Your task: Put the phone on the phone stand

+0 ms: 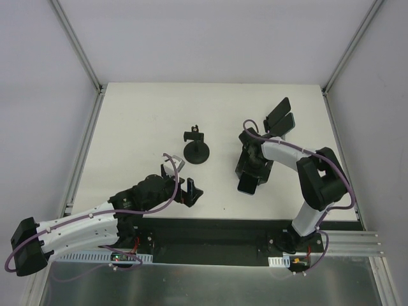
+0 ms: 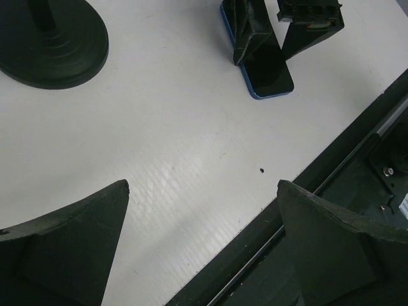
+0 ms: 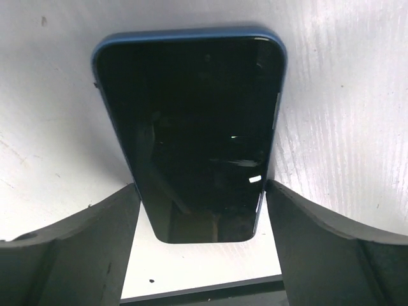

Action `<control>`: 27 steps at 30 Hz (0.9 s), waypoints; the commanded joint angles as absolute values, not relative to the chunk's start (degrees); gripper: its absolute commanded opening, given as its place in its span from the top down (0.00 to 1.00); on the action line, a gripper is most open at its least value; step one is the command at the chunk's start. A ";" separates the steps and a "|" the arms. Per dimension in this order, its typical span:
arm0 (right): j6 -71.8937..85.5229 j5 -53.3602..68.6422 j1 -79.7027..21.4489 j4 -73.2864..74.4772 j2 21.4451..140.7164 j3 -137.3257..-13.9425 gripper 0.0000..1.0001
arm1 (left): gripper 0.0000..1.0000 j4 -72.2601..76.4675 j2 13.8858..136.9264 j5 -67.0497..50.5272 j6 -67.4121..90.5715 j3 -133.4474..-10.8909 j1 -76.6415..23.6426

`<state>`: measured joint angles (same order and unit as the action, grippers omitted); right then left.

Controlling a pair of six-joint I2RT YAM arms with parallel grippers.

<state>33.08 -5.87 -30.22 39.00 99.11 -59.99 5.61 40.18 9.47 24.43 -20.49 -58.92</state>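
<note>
Right wrist: phone [image 3: 197,134] lying on table [image 3: 338,76], between right gripper [image 3: 202,186] fingers [image 3: 76,248].
Flanked closely at both long edges; cannot tell whether clamped. Left gripper [image 2: 203,185] spread wide.

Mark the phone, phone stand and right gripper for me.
phone [image 3: 191,127]: right wrist view, middle of the dark screen.
phone stand [image 1: 196,153]: top external view, on its round base.
right gripper [image 3: 201,191]: right wrist view, midway between the fingertips.
</note>
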 commanded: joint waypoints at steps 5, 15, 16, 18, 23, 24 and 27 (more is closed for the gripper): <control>35.07 -3.69 -30.94 29.10 100.90 -54.32 0.56 | 0.01 5.37 42.72 7.65 22.68 -26.27 -59.24; 27.62 -8.35 -31.81 22.51 92.12 -45.80 0.99 | 0.01 4.40 42.80 8.00 25.66 -28.12 -59.15; 26.73 -8.96 -32.08 21.02 89.33 -44.14 0.99 | 0.01 4.22 43.15 7.74 26.45 -28.73 -59.15; 23.67 -9.23 -32.78 18.73 86.15 -42.11 0.99 | 0.01 4.22 44.56 5.12 26.98 -30.84 -59.15; 17.85 -10.02 -33.22 9.94 73.23 -33.60 0.99 | 0.01 3.69 50.96 0.10 33.56 -35.94 -57.05; 16.97 -10.11 -33.31 8.97 71.21 -32.44 0.99 | 0.01 3.87 52.02 -1.83 36.62 -37.51 -56.69; 13.72 -11.16 -33.31 6.51 64.44 -30.59 0.99 | 0.01 4.83 56.06 -4.48 39.89 -40.24 -56.69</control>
